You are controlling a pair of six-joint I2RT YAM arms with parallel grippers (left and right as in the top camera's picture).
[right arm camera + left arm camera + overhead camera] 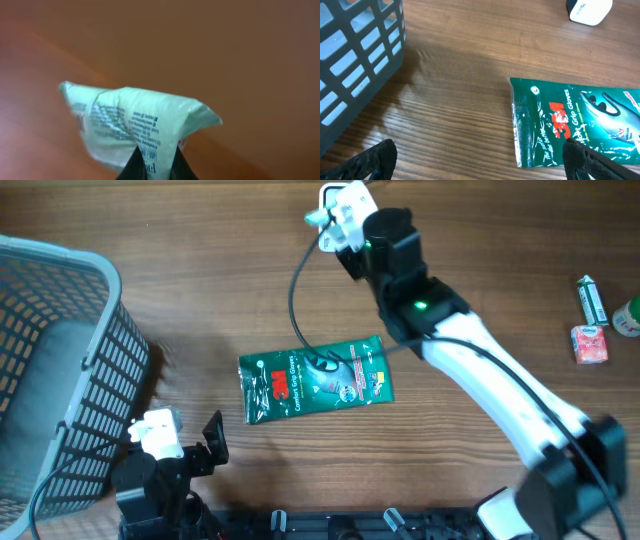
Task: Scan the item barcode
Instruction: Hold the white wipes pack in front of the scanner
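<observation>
Between right pincer (pixel 154 167) tips: pale green packet (pixel 130 117), creased, blue print.

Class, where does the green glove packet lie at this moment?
In the overhead view, the green glove packet lies flat near the middle of the table, right of the grey basket; the left wrist view shows it at lower right.

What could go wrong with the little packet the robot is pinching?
1. The right gripper pinches the pale packet only by one thin edge, so it could slip out, or droop and hide its barcode.
2. A black cable loops over the green glove pack; if the arm swings, it might snag and drag that pack.
</observation>
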